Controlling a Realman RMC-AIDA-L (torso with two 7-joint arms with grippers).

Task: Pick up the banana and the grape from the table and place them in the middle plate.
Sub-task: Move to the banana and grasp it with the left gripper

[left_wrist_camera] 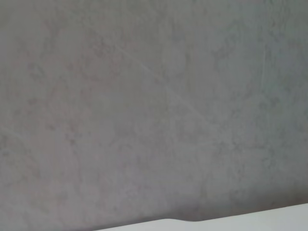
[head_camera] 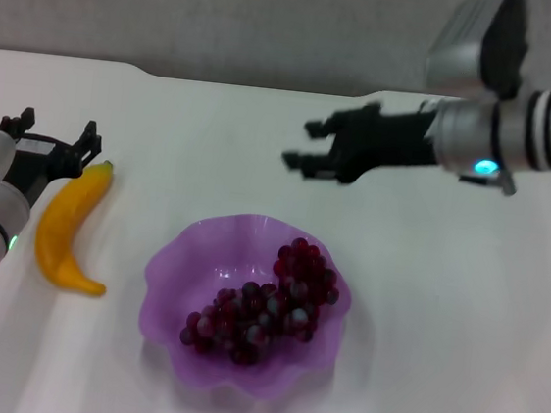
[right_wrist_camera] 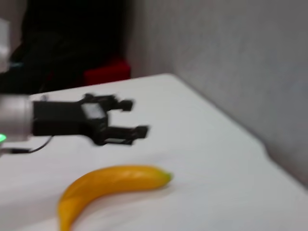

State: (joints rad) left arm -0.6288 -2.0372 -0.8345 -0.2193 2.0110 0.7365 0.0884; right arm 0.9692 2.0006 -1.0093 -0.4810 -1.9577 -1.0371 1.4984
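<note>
Our right gripper point(head_camera: 303, 148) hangs in the air beyond the middle plate point(head_camera: 173, 260), on its far side, jaws spread wide and holding nothing. Our left gripper point(head_camera: 54, 137) sits raised above the table, well off to the left side of the plate, its fingers apart and empty too, with the tips higher than the banana's greenish end; from the right wrist view that gripper point(right_wrist_camera: 132, 118) shows parted prongs above the banana point(right_wrist_camera: 110, 185). So here is where we judge the job: the grape point(head_camera: 266, 299) bunch lies inside the plate, draped from the centre toward the far-right rim, so that half looks done. The banana point(head_camera: 69, 224) lies flat on the table point(head_camera: 442, 313), left of the plate and clear of its scalloped rim, not yet lifted, so that half remains. The table is plain white with a notch in its far edge, beyond the plate. Behind it rises a mottled grey wall point(left_wrist_camera: 154, 106), and the right wrist view catches a dark corner with something red point(right_wrist_camera: 106, 74) past the table's end.
</note>
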